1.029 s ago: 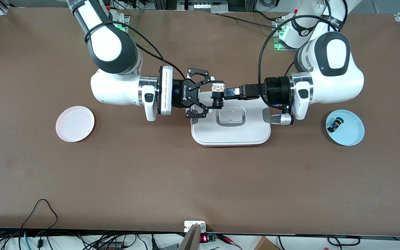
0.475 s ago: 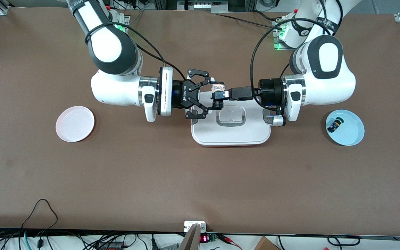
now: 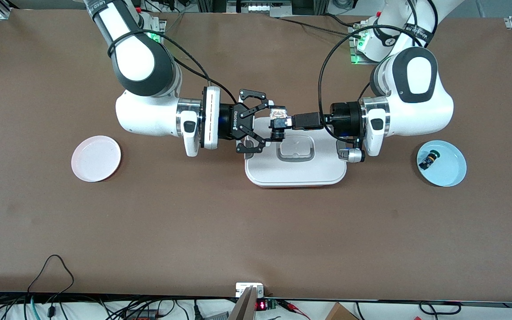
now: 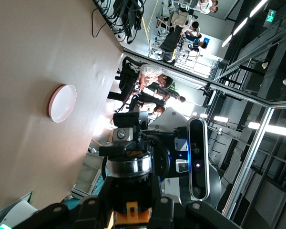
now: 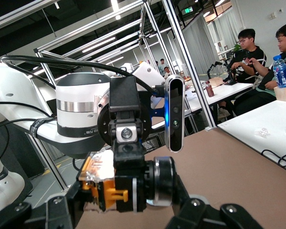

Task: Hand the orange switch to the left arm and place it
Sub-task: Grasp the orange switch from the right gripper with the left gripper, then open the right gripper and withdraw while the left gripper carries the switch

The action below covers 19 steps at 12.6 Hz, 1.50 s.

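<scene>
Since a second ago my left gripper (image 3: 288, 120) has closed on the orange switch (image 3: 278, 119), over the box (image 3: 296, 171) at mid-worktop, in my right gripper (image 3: 260, 121), whose fingers stand clamped around it. Handover seems imminent.

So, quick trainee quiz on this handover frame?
1. True or false: the left claw grips the switch over the box.
2. Which dish holds the green-capped part? A) pink plate B) blue plate
3. Fill in: the right claw sits at the switch with its fingers ____ (open/shut).

Key: 1 true; 2 B; 3 shut.
</scene>
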{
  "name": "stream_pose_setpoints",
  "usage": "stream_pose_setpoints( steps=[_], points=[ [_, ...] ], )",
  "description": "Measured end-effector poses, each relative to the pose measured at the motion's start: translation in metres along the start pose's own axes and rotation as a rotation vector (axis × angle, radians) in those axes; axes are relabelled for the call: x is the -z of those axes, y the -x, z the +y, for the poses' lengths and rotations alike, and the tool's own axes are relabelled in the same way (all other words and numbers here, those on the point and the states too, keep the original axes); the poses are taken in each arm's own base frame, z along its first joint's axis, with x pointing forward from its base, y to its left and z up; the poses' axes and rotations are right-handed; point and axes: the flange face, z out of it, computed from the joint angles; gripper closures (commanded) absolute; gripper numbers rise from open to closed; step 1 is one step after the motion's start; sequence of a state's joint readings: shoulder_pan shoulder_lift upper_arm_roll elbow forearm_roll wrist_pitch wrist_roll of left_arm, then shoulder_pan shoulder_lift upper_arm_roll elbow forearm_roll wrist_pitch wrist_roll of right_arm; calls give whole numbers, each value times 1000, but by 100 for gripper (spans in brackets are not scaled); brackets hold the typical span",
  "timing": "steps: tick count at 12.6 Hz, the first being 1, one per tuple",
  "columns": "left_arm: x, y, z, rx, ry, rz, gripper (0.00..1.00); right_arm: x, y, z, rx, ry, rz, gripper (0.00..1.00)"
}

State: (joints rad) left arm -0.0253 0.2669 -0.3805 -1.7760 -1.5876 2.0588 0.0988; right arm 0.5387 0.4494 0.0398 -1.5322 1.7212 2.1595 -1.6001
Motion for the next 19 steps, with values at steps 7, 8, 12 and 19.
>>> stream_pose_setpoints(
  steps=[7, 8, 12, 19],
  points=[
    [37, -13, 10, -30, -8, -20, 100, -1, 8, 0, -22, -1, -8, 0],
    [53, -17, 8, -42, -37, -36, 100, -1, 7, 0, -23, -1, -7, 0],
    [151, -35, -20, -92, -335, -89, 100, 26, 8, 16, -14, 38, -30, 0],
    [286, -42, -93, -91, -1178, -137, 100, 184, 22, 65, 11, 109, -191, 0]
  ],
)
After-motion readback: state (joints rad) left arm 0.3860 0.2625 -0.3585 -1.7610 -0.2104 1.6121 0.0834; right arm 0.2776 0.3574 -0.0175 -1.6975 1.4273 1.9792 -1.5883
